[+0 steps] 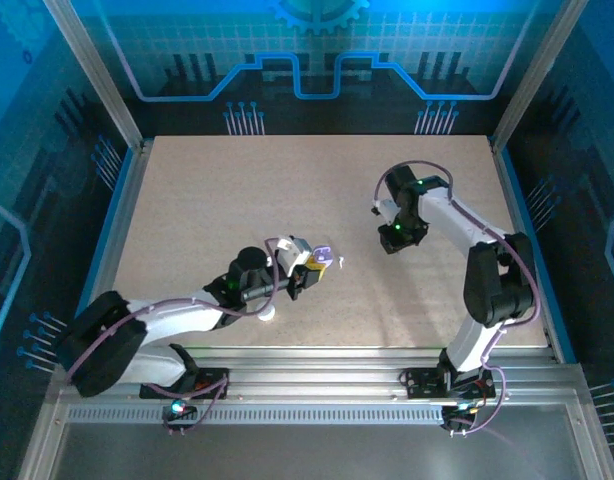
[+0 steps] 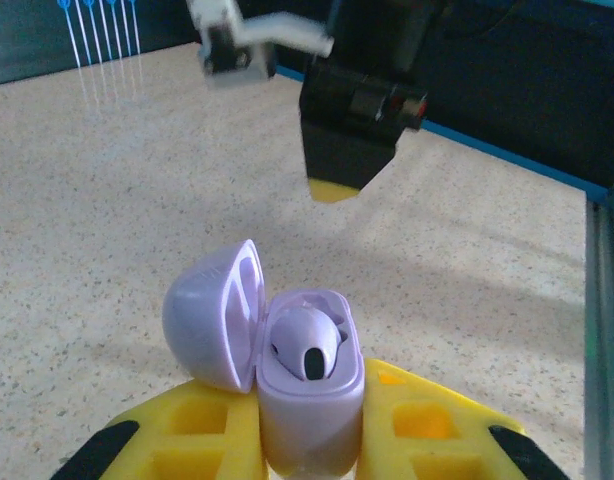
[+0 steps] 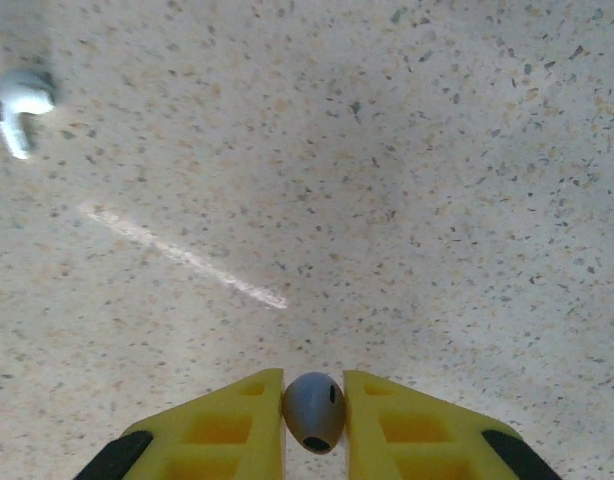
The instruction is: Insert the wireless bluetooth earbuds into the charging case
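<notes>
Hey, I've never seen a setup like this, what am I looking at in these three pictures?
These are two robot arms bolted at the near edge of a table. One picture looks down from above. The other two come from small cameras on the wrists, so each arm's own yellow fingers appear at the bottom. The left arm's fingers grip an open purple charging case with one seated earbud inside. The right arm's fingers pinch a pale purple earbud. A white earbud lies loose on the table.
</notes>
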{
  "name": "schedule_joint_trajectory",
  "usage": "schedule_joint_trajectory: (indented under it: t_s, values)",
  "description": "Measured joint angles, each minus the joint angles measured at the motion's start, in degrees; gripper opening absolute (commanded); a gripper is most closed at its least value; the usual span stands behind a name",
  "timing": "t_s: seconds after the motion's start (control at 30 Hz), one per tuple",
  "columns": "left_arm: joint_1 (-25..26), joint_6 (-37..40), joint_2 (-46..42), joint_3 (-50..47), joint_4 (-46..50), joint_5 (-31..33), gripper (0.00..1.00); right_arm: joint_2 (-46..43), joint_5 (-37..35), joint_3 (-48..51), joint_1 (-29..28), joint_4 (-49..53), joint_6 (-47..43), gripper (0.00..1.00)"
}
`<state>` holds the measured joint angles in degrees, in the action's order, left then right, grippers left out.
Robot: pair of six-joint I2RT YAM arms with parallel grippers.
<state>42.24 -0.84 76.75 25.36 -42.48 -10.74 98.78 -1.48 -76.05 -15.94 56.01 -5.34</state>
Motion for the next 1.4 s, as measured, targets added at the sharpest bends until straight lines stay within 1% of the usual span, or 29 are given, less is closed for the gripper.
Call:
schedule_joint_trajectory:
  t_s: [0.13,0.3,0.47,0.7,0.83,1.2,1.4]
  values:
    - [0.5,-0.8,5.4,0.2,-4.9,0.4,0.13,-2.4,2.6,0.7,0.3,-0.5,1.6,0.19]
    - [1.7,-2.1,12.5,2.3,-11.0,0.5,0.13,-6.7,7.9,2.5,0.4,-1.8,5.0,0.19]
    - [2.6,-2.4,15.4,3.4,-14.4,0.6,0.13,-10.9,12.9,4.1,0.6,-4.8,9.3,0.19]
    - [3.5,-3.5,17.3,5.1,-17.7,0.9,0.13,-17.8,19.6,7.4,0.6,-10.1,16.5,0.19]
    - [4.0,-3.8,18.8,6.0,-19.5,1.7,0.13,-21.8,22.9,10.5,0.6,-14.8,21.8,0.19]
    - [4.5,-5.2,20.0,8.1,-21.4,3.4,0.13,-30.3,27.6,19.7,0.6,-28.9,35.0,0.2]
    - [5.0,-5.3,20.1,9.0,-23.1,3.5,0.13,-33.0,28.0,24.7,-0.2,-35.7,41.4,0.2]
